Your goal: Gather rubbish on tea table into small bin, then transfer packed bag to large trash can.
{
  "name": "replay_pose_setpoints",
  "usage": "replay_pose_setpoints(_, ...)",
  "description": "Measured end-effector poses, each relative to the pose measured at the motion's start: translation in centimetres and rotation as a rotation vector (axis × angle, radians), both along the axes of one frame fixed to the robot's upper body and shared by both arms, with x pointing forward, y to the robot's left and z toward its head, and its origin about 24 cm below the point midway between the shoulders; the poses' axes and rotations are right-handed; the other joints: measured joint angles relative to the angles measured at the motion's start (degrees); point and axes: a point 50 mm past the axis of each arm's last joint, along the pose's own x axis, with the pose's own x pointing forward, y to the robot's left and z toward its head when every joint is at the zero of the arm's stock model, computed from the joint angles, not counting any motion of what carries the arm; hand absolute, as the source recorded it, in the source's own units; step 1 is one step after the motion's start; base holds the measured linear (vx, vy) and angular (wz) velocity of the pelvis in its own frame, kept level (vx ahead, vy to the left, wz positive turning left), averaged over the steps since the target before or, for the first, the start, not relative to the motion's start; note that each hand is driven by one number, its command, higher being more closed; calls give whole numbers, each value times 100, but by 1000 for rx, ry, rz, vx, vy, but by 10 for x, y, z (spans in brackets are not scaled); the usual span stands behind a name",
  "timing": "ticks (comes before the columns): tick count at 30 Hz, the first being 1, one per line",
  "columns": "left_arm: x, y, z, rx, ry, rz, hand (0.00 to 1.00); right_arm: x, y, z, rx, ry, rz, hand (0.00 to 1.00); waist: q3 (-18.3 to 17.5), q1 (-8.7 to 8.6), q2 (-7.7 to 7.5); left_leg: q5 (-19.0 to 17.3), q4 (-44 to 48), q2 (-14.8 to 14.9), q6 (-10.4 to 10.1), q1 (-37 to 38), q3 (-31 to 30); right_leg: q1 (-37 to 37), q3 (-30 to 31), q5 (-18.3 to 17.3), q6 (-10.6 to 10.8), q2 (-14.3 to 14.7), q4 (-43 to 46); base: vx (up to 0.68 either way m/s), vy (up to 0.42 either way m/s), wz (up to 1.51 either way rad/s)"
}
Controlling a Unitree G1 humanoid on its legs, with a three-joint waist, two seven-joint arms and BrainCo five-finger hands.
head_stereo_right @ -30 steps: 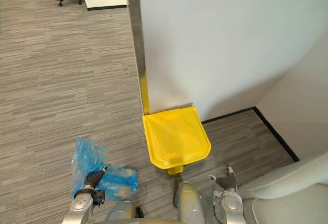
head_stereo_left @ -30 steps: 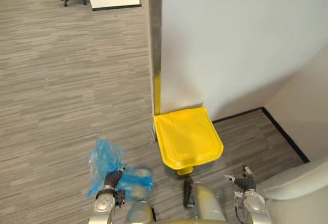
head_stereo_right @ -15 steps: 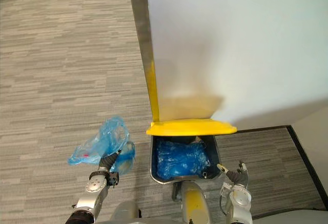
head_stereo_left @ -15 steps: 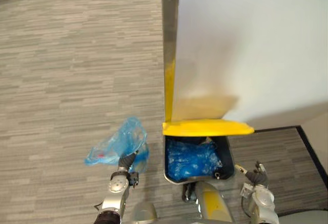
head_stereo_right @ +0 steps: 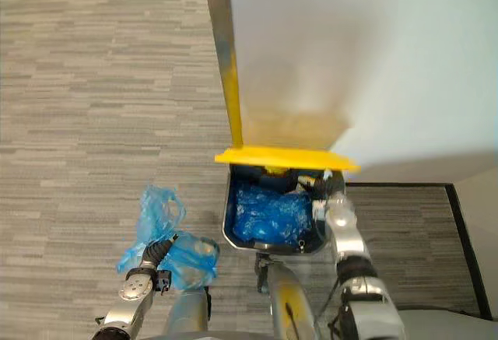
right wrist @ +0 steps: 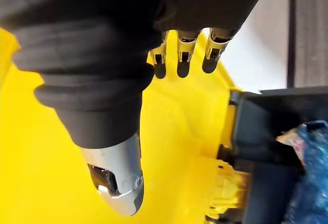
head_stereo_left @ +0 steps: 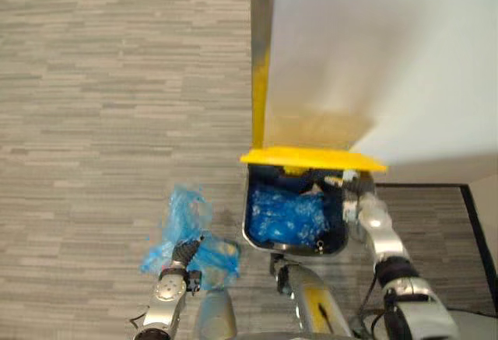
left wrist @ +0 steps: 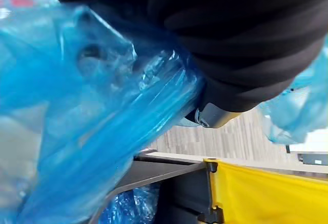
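Left eye view: the bag (head_stereo_left: 187,215) is held bunched in the curled left hand (head_stereo_left: 181,256), just beside the bin (head_stereo_left: 247,227), not yet over it. The lid (head_stereo_left: 311,158) appears propped by the right hand (head_stereo_left: 354,194), fingers straight. If these slip, the lid may be dropped onto the bag mid-transfer.

Grey striped carpet (head_stereo_left: 117,83) covers the floor on the left, near and far. A white wall (head_stereo_left: 389,44) stands on the right, edged by a metal corner strip (head_stereo_left: 262,13), with black skirting (head_stereo_left: 428,186) at its foot.
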Motion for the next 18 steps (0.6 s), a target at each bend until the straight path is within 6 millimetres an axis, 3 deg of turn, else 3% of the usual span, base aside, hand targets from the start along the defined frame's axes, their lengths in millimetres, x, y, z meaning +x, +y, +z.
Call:
replay_pose_setpoints(5,27,-7,29,-38,-159,-19,100,22,-26,50,-59,-124,-45,0,354,99,54,3,43,-83,1,-327,-115,-15,-57,339,170,-65,-463,-108,11,12)
replay_pose_setpoints(8,46,-18,48,-44,-245,-80,100,28,-34,71,-101,-174,-65,0,500,86,50,43,119,-74,-70,-456,-232,-15,-148,413,123,-43,-595,-44,-18,11)
replay_pose_setpoints(13,65,-42,84,-70,-403,-209,100,36,-20,80,-133,-187,6,0,618,-68,43,42,275,-57,-65,-494,-169,-13,-91,462,168,-8,-586,4,21,-8)
replay_pose_setpoints(18,78,-76,123,-110,-563,-398,100,42,-16,96,-187,-200,76,0,771,-70,60,3,404,-74,2,-476,-71,-3,-10,473,170,-21,-515,26,40,-9)
